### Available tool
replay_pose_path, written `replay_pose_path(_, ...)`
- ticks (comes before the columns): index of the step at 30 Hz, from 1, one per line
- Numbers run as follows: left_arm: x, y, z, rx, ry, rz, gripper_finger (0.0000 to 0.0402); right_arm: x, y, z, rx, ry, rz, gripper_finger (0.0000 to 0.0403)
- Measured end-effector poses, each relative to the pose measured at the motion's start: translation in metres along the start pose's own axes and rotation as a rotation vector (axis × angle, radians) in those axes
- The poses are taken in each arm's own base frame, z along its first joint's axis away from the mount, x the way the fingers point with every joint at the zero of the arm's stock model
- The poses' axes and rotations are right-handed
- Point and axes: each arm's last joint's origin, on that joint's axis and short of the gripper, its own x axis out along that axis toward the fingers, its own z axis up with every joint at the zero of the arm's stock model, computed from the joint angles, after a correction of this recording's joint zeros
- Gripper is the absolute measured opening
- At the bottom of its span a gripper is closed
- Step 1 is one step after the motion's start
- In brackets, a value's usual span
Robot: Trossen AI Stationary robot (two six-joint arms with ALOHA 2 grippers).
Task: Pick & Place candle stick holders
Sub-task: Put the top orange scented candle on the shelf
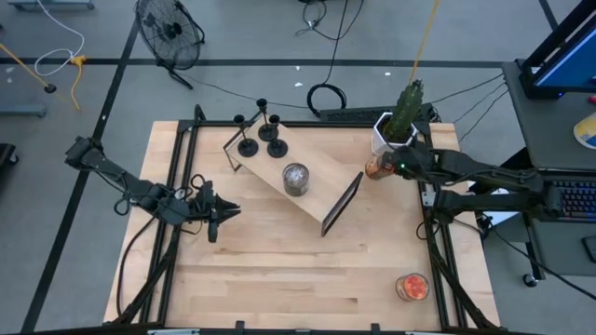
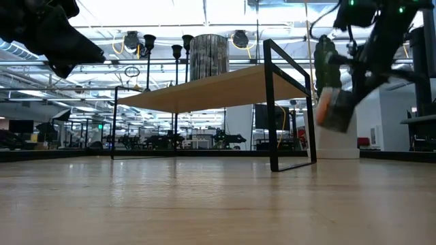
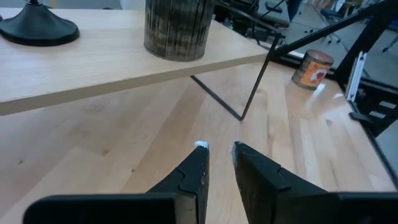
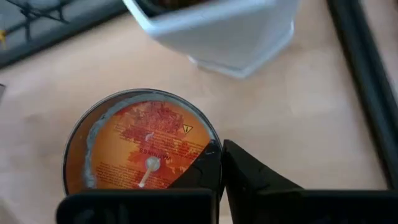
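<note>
- The work surface is a pale wooden table (image 1: 279, 270) of long planks in a black metal frame, standing on a grey floor; a black floor fan (image 1: 169, 30) stands beyond it at 11 o'clock, with cables trailing across the floor.
- In the low view the room behind is a wide hall with bright ceiling lights and glass partitions.
- A low shelf (image 1: 303, 200), a light wooden board on thin black wire legs, lies diagonally across the middle of the table.
- The three candle stick holders (image 1: 262, 135) stand upright on the shelf's far end, at about 11 o'clock from the table's centre; each is matt black metal with a round disc base, thin stem and small cup.
- A ribbed grey cylindrical jar (image 1: 295, 179) stands mid-shelf, just beside them toward 5 o'clock.
- The left gripper (image 1: 222, 213) hovers over bare table at 9 o'clock, well apart from the holders, which are toward its 1 o'clock; its fingers are narrowly apart and hold nothing.
- The right gripper (image 1: 380, 167) is at 2 o'clock, well apart from the holders, its fingers pinched on the rim of an orange glass candle jar (image 4: 144, 152) with a white wick.
- A white faceted pot (image 1: 389, 133) with a green cactus sits just beyond that jar.
- Another orange candle jar (image 1: 412, 287) stands at 5 o'clock.
</note>
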Motion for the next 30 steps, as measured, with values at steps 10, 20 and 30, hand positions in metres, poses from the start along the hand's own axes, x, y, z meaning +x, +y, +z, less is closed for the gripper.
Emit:
replay_pose_path(10,0.0,0.002,-0.004,0.027,0.034,0.02,0.0076,-0.045,0.029,0.024,-0.06,-0.092,0.164,0.0001)
replay_pose_path(20,0.0,0.003,-0.006,0.049,0.054,0.031,0.0076,-0.076,0.075,0.031,-0.186,-0.084,0.413,0.0)
replay_pose_path(30,0.0,0.004,-0.007,0.057,0.065,0.038,0.0076,-0.076,0.127,0.029,-0.344,0.08,0.442,0.0)
